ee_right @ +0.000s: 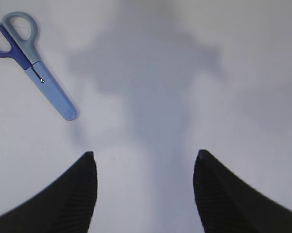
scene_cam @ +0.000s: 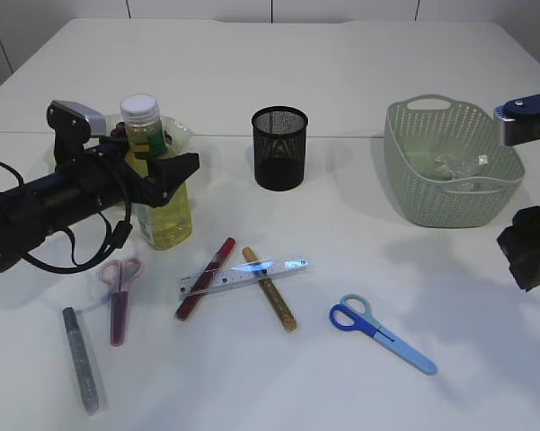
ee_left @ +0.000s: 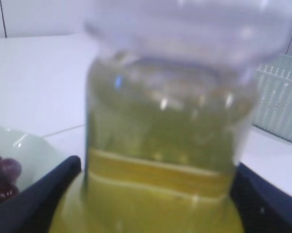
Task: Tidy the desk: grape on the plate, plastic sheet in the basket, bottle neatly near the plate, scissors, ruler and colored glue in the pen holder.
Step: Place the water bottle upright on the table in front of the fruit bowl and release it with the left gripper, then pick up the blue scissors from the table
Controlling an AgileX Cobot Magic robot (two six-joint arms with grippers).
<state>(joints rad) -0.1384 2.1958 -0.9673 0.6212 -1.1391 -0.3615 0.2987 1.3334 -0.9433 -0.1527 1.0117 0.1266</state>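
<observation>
Bottle (scene_cam: 157,180): clear plastic, white cap, yellow-green liquid filling most of it. Upright, long axis vertical, cap up. Standing on the bench (scene_cam: 359,63), well left of the pen holder (scene_cam: 279,148).

Left gripper (scene_cam: 162,171) is open around the bottle body; dark fingers (ee_left: 34,199) show on both sides of it in the wrist view. Plate (ee_left: 19,145) with dark grapes (ee_left: 2,174) sits just behind-left of the bottle.

Right gripper (ee_right: 143,189): jaws spread wide, nothing between them, hovering over bare bench. Blue scissors (ee_right: 31,60) lie flat, front-right of the pen holder, handles toward it, tip pointing away.

In front of the pen holder: clear ruler (scene_cam: 243,274) lying roughly left-right, resting across a red glue stick (scene_cam: 205,278) and a gold glue stick (scene_cam: 270,289), which slant opposite ways. Pink scissors (scene_cam: 119,296) lie front of the bottle, handles toward it. Grey glue stick (scene_cam: 81,359) lies further front-left.

Basket (scene_cam: 413,193) is well right of the pen holder, something clear crumpled inside.
</observation>
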